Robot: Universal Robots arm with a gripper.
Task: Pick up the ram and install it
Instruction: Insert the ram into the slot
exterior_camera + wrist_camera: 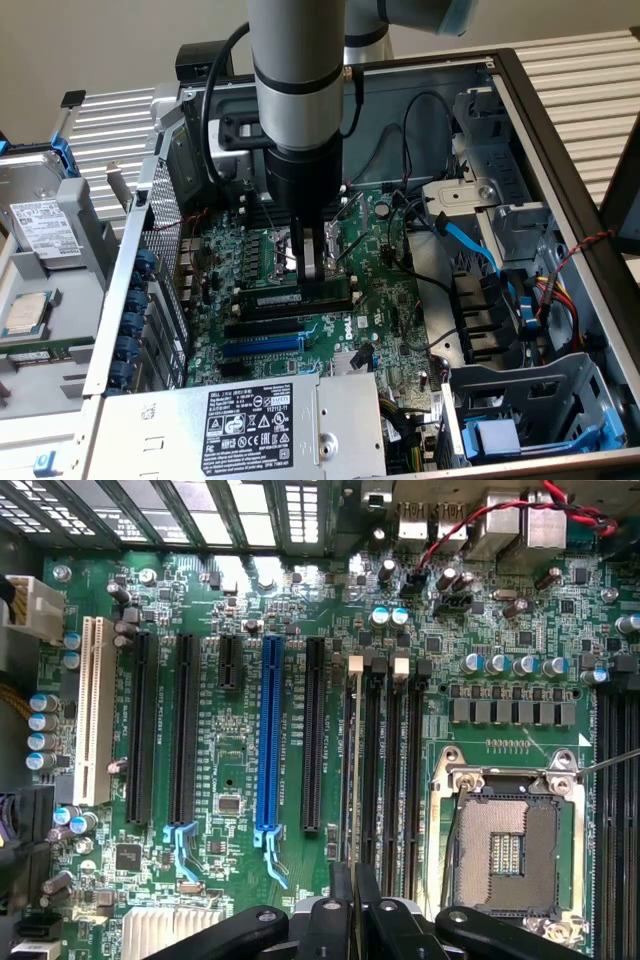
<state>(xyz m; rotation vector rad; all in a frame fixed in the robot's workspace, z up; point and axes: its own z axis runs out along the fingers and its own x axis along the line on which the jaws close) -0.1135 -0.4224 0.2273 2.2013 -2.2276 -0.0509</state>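
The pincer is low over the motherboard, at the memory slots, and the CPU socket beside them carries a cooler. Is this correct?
Not quite. The wrist view shows the CPU socket bare, with no cooler on it. The rest stands: the pincer is low over the motherboard, at the memory slots.

The arm (300,70) hangs vertically, wrist pointing straight down, with the gripper (313,272) low beneath it. Its jaws stand close together, pinching the ram (290,298) along its upper edge.
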